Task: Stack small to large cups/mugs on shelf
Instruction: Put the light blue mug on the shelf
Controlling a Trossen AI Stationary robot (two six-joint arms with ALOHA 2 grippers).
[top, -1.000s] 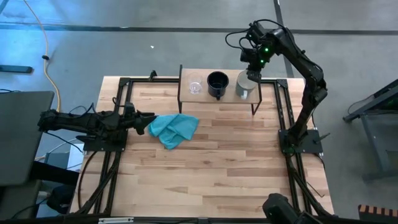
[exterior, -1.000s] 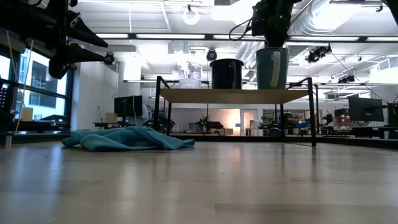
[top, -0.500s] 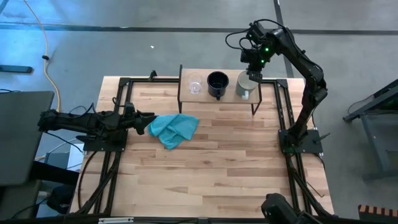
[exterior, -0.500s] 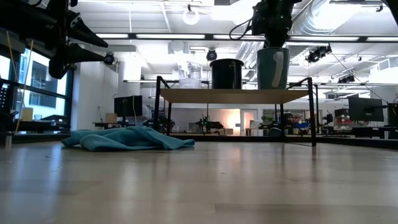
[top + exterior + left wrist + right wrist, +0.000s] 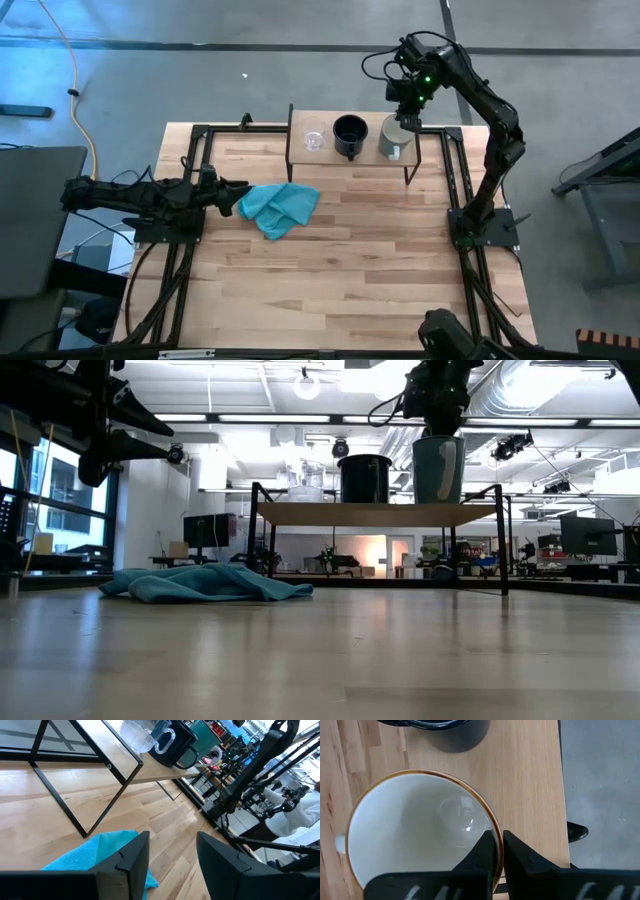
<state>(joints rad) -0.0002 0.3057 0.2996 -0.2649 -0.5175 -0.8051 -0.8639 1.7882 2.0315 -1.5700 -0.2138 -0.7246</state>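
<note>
Standing in a row on the shelf (image 5: 340, 156) at the far edge of the desk (image 5: 340, 270) were the three vessels: the clear glass cup (image 5: 314, 139) at the left end, the black mug (image 5: 349, 135) in the middle just beside it, and the pale mug (image 5: 393, 140) at the right end. In the low view the same order showed along the board, the clear glass cup (image 5: 304, 480), the black mug (image 5: 364, 478) and the pale mug (image 5: 438, 469), all upright.

The right gripper (image 5: 498, 851) reached down over the pale mug from above, its two fingers pinched on the mug's rim, one finger inside the bowl and one outside the wall. The right wrist view looked straight into the pale mug (image 5: 415, 830), white inside with a brown-edged lip, and caught part of the black mug (image 5: 455, 732) just beside it on the light wood.

The left gripper (image 5: 172, 857) waited well above the left side of the desk, well apart from the shelf, its fingers spread and holding nothing. A crumpled teal cloth (image 5: 280, 207) lay on the desk just ahead of it, between that gripper and the shelf's legs.
</note>
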